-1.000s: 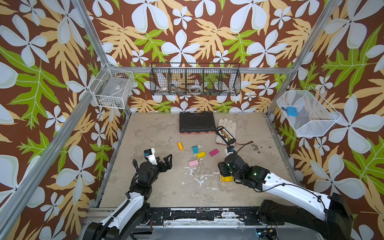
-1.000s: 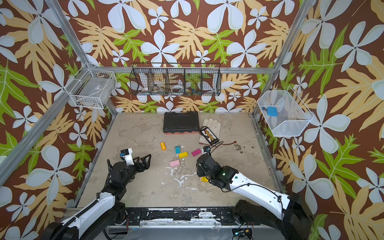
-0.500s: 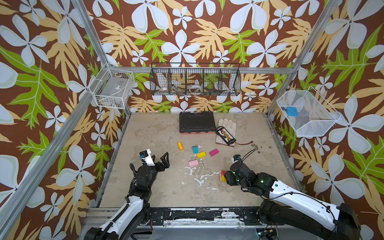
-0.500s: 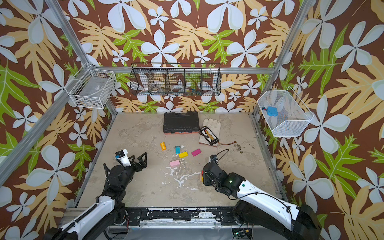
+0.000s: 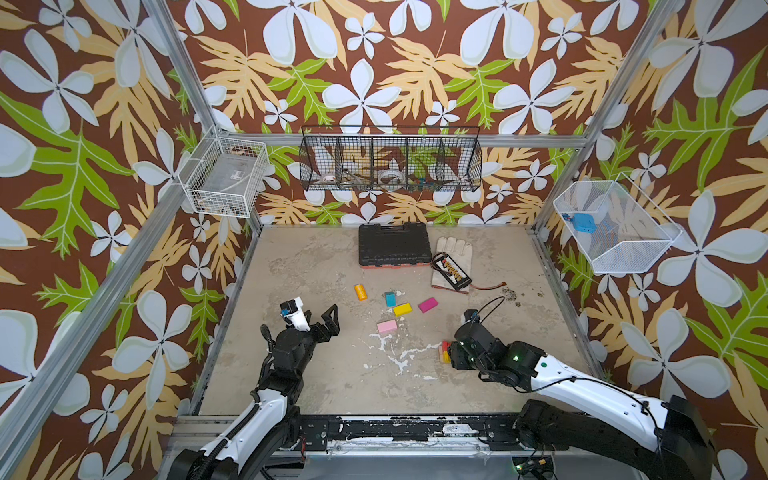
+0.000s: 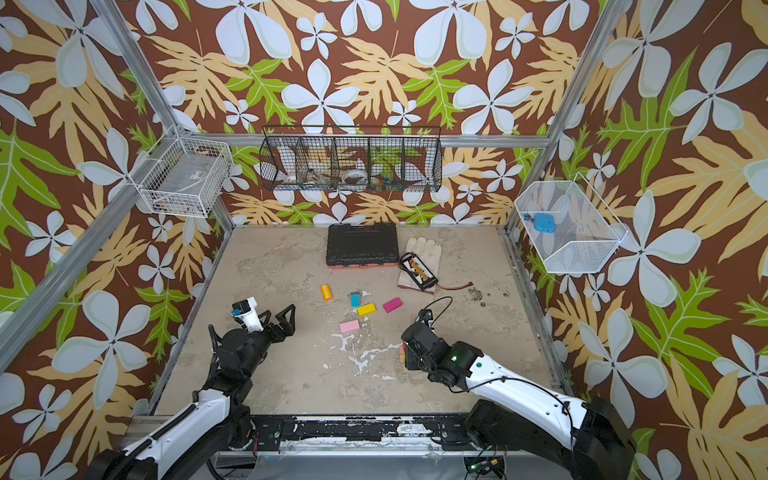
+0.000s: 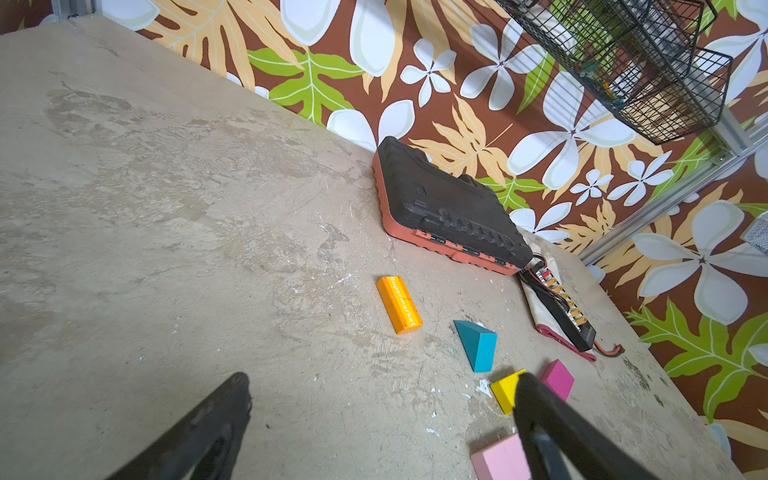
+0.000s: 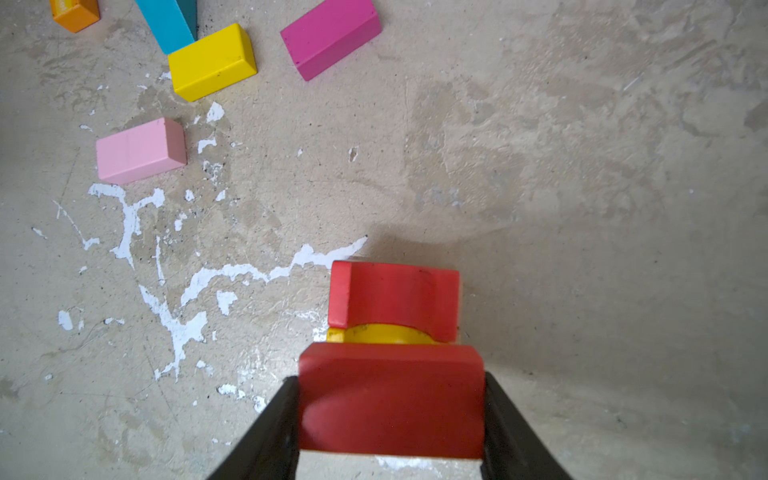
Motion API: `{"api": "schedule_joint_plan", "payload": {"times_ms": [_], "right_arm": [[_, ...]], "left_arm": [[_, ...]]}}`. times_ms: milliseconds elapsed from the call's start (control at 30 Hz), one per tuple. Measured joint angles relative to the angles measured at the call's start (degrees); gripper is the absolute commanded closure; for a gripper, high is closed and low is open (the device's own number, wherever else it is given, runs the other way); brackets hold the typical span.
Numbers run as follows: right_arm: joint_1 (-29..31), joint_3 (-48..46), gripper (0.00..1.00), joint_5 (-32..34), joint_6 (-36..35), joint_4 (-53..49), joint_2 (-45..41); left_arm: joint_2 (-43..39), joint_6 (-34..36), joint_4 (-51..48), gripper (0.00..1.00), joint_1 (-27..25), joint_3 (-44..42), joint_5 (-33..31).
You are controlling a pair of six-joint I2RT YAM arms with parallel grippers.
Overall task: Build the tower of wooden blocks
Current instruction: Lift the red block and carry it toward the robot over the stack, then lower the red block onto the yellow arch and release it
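The right gripper point(image 8: 390, 378) is seen pinching a red block point(image 8: 390, 411). One black finger point(image 8: 270, 424) is pressed on each side of it, w/ no gap. Just past the held block a red arch block point(image 8: 395, 291) is seen, touching it or v. close. A yellow round piece point(image 8: 380, 334) is tucked under the arch. A tan bit point(image 8: 386, 463) is shown under the held block; what it is can't be told.

In both top views this small stack point(image 5: 444, 352) is found right at the tip of the right gripper. It sits on the table point(image 5: 332, 382), on the right side nr the front, & is mostly hidden by the arm.

Five loose blocks are laid flat nr the middle of the table, well apart from the right gripper. The magenta block is closest to it. Farther off are the yellow block point(image 8: 212, 62) & pink block. The teal block point(image 8: 170, 23) is just beside the yellow one. The orange block point(image 5: 360, 291) is farthest.

The left gripper point(image 5: 318, 318) is spread wide w/ nothing btwn its fingers. It is held up on the left side, apart from all blocks, w/ the orange one nearest.

At the bk a black tool case point(image 5: 394, 245) is laid flat. Beside it is a glove point(image 5: 455, 249) w/ a battery pack point(image 5: 453, 272) on top.
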Motion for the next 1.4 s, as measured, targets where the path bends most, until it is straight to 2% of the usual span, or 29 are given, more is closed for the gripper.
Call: {"api": "schedule_joint_plan", "payload": {"times_ms": [367, 533, 833, 1400], "right_arm": [[0.0, 3.1, 0.53, 2.0, -0.5, 1.7, 7.2], [0.0, 3.3, 0.53, 2.3, -0.5, 2.6, 8.6], [0.0, 3.1, 0.52, 2.3, -0.4, 3.4, 9.0], [0.0, 2.4, 0.44, 2.3, -0.4, 4.0, 9.6]], "left_arm": [[0.4, 0.0, 0.0, 0.00, 0.0, 0.1, 0.0], [0.5, 0.0, 0.0, 0.00, 0.0, 0.1, 0.2], [0.6, 0.0, 0.0, 0.00, 0.0, 0.1, 0.7], [0.9, 0.0, 0.0, 0.00, 0.0, 0.1, 1.3]]}}
